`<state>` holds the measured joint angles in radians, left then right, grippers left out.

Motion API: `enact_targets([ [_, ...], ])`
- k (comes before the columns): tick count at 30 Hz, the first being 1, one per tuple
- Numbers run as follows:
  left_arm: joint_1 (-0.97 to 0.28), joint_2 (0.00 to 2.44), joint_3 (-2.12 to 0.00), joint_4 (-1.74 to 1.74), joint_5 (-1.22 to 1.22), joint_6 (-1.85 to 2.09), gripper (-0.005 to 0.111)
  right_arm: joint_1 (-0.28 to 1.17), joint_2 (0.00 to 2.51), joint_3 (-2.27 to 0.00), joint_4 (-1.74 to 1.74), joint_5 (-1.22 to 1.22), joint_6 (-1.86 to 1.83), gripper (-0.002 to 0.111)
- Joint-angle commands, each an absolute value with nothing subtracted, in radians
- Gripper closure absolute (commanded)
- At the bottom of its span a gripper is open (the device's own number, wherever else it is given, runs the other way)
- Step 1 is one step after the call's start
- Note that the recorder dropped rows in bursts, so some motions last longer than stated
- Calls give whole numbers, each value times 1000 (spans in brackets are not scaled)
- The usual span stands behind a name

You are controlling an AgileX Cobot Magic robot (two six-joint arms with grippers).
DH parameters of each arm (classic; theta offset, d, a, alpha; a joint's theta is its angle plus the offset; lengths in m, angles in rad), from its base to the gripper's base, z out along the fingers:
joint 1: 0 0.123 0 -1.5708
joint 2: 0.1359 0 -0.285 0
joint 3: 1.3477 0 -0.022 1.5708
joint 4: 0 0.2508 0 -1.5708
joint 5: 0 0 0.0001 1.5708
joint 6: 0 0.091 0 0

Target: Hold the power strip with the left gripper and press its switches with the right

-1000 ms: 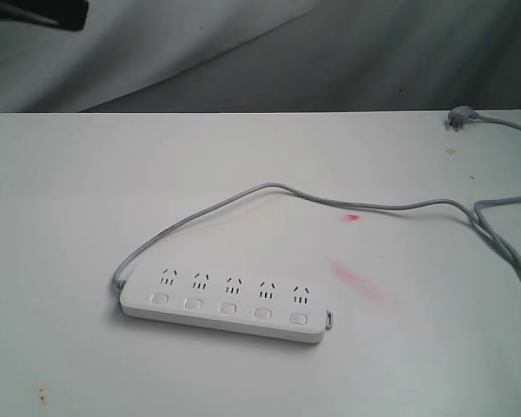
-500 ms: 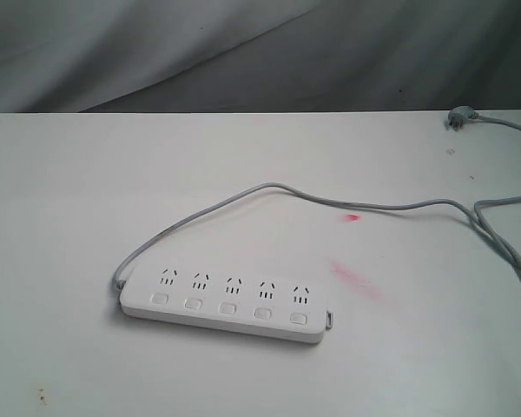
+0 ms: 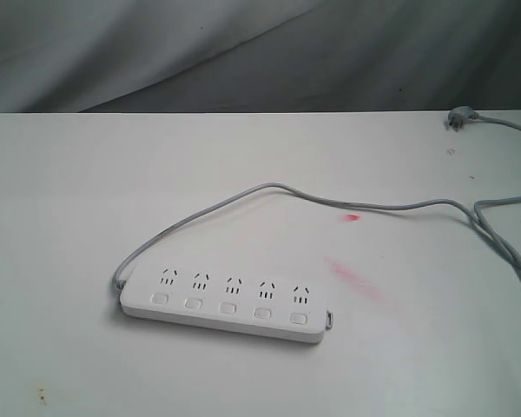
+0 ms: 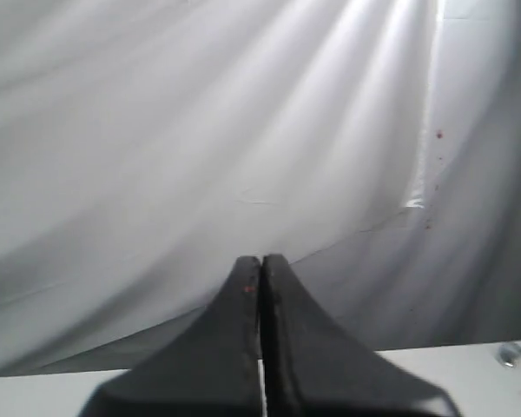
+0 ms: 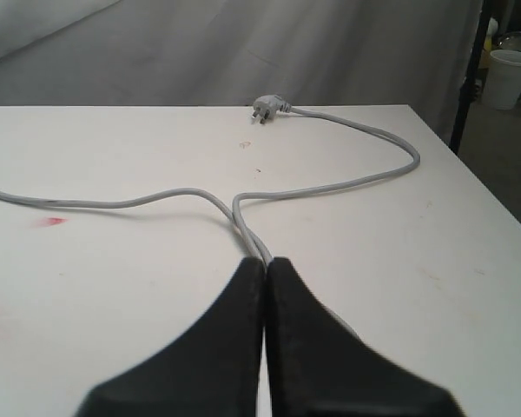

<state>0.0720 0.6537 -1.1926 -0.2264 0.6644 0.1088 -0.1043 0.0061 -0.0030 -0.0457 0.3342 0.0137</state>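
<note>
Power strip (image 3: 226,304): lies flat on the white table (image 3: 69,217), sockets up, towards the near edge; neither gripper touches it.
Switches (image 3: 228,307): five in a row, one below each socket group.
Cable (image 3: 269,187): leaves the strip's left end and arcs away to the right; its plug (image 3: 458,117) lies at the far edge.
Left gripper (image 4: 261,259): fingers pressed together, empty, facing grey cloth (image 4: 200,130).
Right gripper (image 5: 266,261): fingers pressed together, empty, well above the table.
Container: white cup (image 5: 511,78) beyond the table; contents hidden.

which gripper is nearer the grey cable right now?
Right. The right gripper sits well above the table with the cable lying below and beyond its fingers; the left gripper points at the curtain.
</note>
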Motion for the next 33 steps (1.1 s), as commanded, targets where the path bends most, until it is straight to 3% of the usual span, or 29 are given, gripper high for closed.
enact_targets([
  [1, 71, 534, -982, -117, 513, 30, 107, -112, 0, 0, -38, 331, 9, 108],
  [17, 71, 108, -264, -67, 322, -73, 107, -112, 0, 0, -38, 331, 9, 108],
  [33, -10, 58, -21, -15, 306, -70, 107, -112, 0, 0, -38, 331, 9, 108],
])
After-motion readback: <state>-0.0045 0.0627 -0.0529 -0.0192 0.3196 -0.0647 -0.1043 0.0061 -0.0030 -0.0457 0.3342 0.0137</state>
